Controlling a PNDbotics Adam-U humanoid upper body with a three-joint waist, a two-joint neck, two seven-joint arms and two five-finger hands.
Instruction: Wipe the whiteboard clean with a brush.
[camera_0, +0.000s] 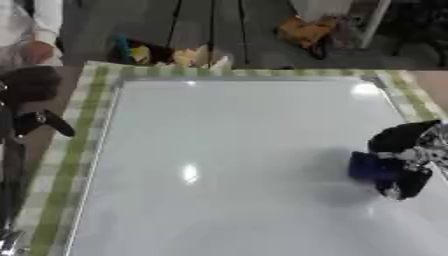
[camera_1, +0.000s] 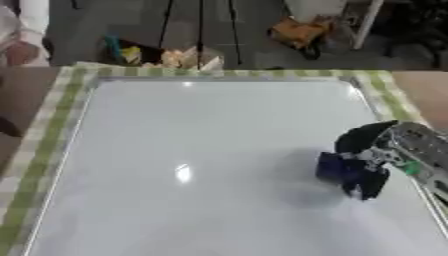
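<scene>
Whiteboard (camera_0: 227, 165) fills most of the view, lying flat on a green-checked cloth (camera_0: 83, 145), w/ light glare spots and no marks you can make out. Your right hand (camera_1: 372, 165) comes in from the right edge, fingers curled round a dark blue brush (camera_1: 332, 167), which sits on the board's right side, about mid-height, close to the right frame. Brush reads as a small dark block sticking out leftward from the hand, toward board centre; its long axis can't be told, too blurred and half covered by the fingers. A soft shadow lies on the board just below and left of it. Your left hand (camera_0: 35, 102) shows at the left edge, off the board, beside the cloth; its fingers are apart.
</scene>
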